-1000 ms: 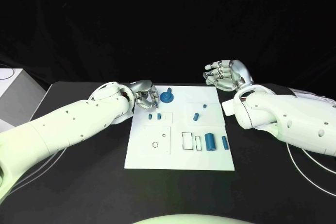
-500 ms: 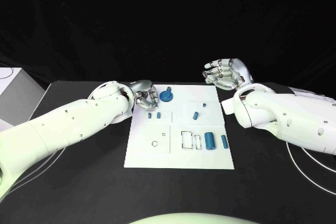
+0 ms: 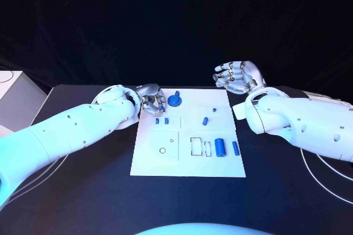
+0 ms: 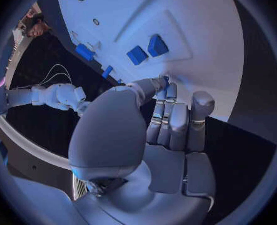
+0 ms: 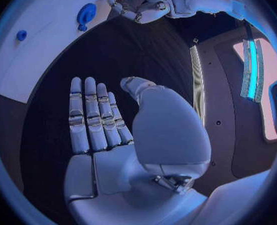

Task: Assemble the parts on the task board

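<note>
The white task board [image 3: 187, 163] lies mid-table. A round blue knob [image 3: 175, 100] [image 5: 85, 14] stands near its far left corner. Just left of the knob, my left hand [image 3: 152, 100] [image 4: 170, 120] has its fingers curled and pinches a small blue part [image 4: 166, 80] between thumb and fingertip, low over the board's edge. Two small blue blocks [image 3: 161, 121] [image 4: 146, 50] lie close by. A blue peg [image 3: 214, 110], a short piece [image 3: 205, 121] and two cylinders [image 3: 220, 146] sit on the right half. My right hand [image 3: 236, 77] [image 5: 101, 120] is raised beyond the far right corner, fingers straight, holding nothing.
A white box [image 3: 15, 100] stands at the table's left edge. Thin cables [image 3: 324, 179] loop over the table on the right. The board has a rectangular slot [image 3: 196, 146] and a small ring hole [image 3: 162, 150] in its near half.
</note>
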